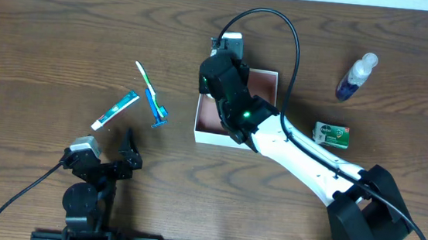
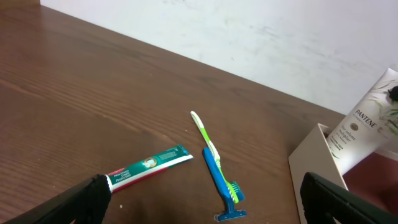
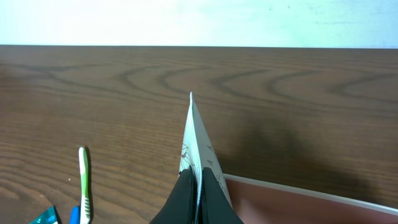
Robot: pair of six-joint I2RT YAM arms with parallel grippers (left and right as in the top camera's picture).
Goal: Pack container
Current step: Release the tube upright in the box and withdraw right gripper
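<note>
The container [image 1: 206,136], a white-walled box with a pinkish-brown inside, stands at the table's middle; its wall shows in the left wrist view [image 2: 310,167] and its rim in the right wrist view [image 3: 298,190]. My right gripper [image 1: 226,65] hangs over its left part, shut on a white Pantene tube [image 3: 195,134] that stands upright with its lower end inside the box [image 2: 364,132]. The fingertips [image 3: 198,179] pinch the tube's flat crimped end. My left gripper [image 1: 110,152] is open and empty at the lower left, its fingers [image 2: 208,200] pointing toward the toiletries.
A toothpaste tube [image 1: 116,110] [image 2: 149,167], a green-white toothbrush [image 1: 146,79] [image 2: 205,138] and a blue razor [image 1: 157,110] [image 2: 221,185] lie left of the box. A blue spray bottle [image 1: 355,76] and a green carton [image 1: 331,134] lie to its right.
</note>
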